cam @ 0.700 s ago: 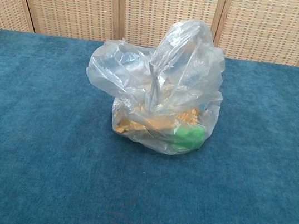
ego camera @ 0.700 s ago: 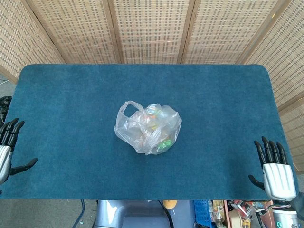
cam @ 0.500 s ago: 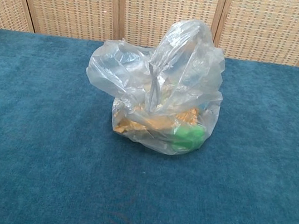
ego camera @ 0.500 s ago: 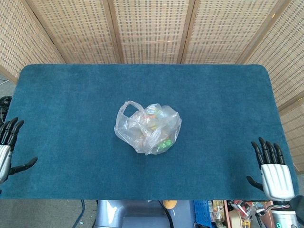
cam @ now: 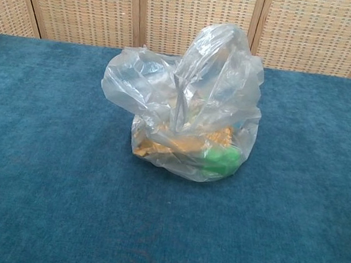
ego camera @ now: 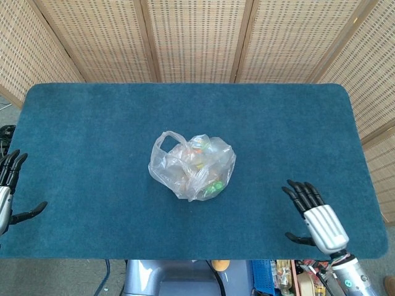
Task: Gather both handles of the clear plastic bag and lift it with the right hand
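A clear plastic bag (ego camera: 192, 166) (cam: 184, 116) sits in the middle of the blue table (ego camera: 92, 123), holding orange and green items. One handle loop (ego camera: 165, 142) lies at its upper left in the head view. In the chest view a handle (cam: 213, 58) stands upright. My right hand (ego camera: 316, 216) hovers over the table's front right, fingers spread, holding nothing, well clear of the bag. My left hand (ego camera: 7, 191) is at the table's left edge, fingers apart and empty. Neither hand shows in the chest view.
Woven folding screens (ego camera: 197, 37) stand behind the table. Clutter (ego camera: 284, 271) lies below the table's front edge.
My right hand has moved left and inward over the table, toward the bag. My left hand has barely moved. The bag has not moved.
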